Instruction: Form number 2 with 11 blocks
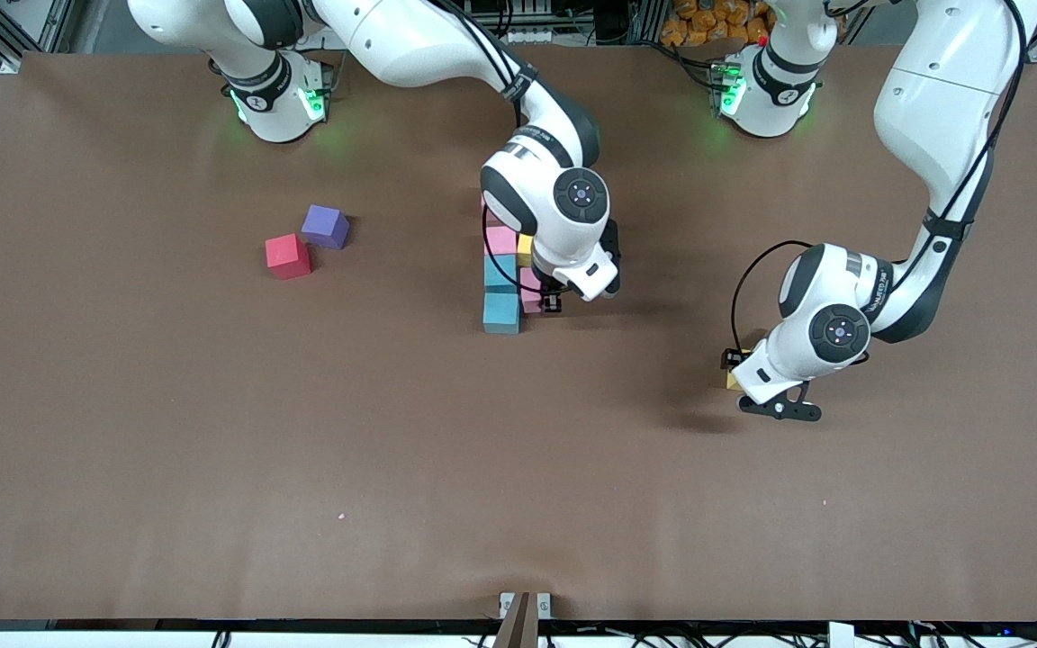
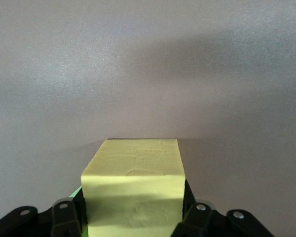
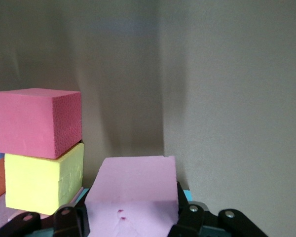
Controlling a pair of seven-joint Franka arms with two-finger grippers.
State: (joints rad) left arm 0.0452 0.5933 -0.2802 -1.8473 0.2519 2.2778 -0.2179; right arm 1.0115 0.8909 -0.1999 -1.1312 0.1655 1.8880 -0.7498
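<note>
The tabletop [image 1: 212, 450] is lying mostly bare: the whole strip along the front camera's edge is sitting open.

A crimson block [image 1: 288, 256] and a purple block [image 1: 326, 226] are resting close together, well apart from everything else, toward the right arm's end and nearer the robots' edge.

Around the middle, the unfinished number 2 [image 1: 502, 288] is standing as a column of pink and light blue blocks running toward the robots' edge. The right arm is covering most of it, so its block count is staying hidden.

The right gripper [image 1: 552, 303] is sitting just beside the column, clamping a pink block [image 3: 133, 195]; in the right wrist view a pink block [image 3: 37, 121] is sitting next to a yellow block [image 3: 44, 182] alongside.

Toward the left arm's end, the left gripper [image 1: 734, 373] is flanking a pale yellow block [image 2: 133, 190]; whether the fingers [image 2: 64, 217] are pressing it, I cannot tell. A green sliver is peeking out beside it.

The small lettering on the arms is staying unreadable.
</note>
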